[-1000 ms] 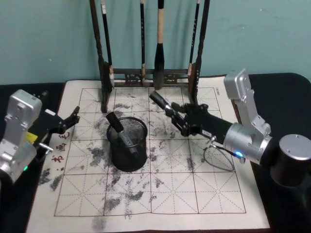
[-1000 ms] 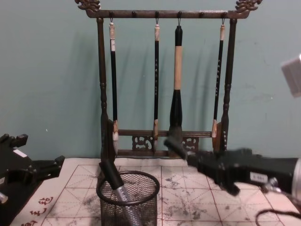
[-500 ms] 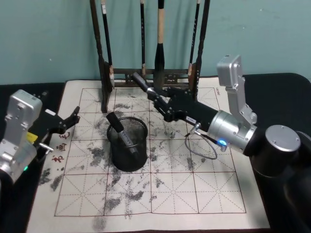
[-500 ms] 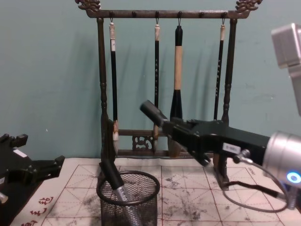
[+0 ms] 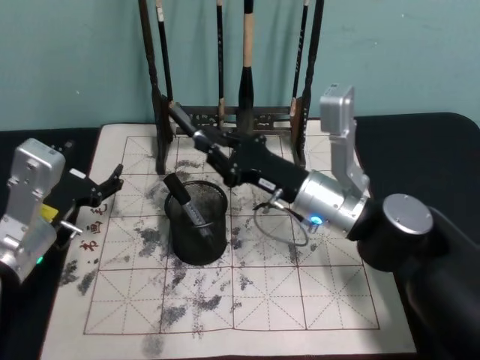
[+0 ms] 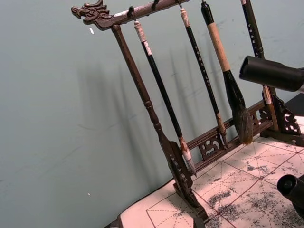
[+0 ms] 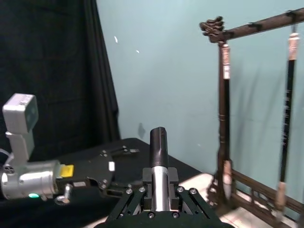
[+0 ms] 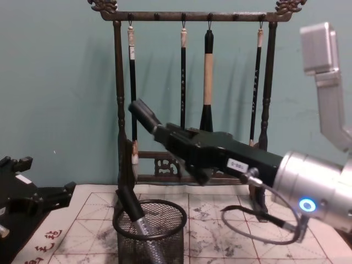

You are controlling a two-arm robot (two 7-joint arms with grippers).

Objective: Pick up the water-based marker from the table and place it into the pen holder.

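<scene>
Ink-stained mat (image 5: 262, 300) — mesh pen holder (image 5: 196, 234), one dark pen (image 5: 184, 201) inside

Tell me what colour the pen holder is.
The pen holder is black mesh, clearest in chest view.

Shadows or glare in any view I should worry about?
Chest view: the brush rack and its brushes throw soft shadows leftward on the teal wall, and a blue indicator light glows on the right arm. Left wrist view: same soft wall shadows. Right wrist view: a bright reflection on the marker, along its silver barrel.
</scene>
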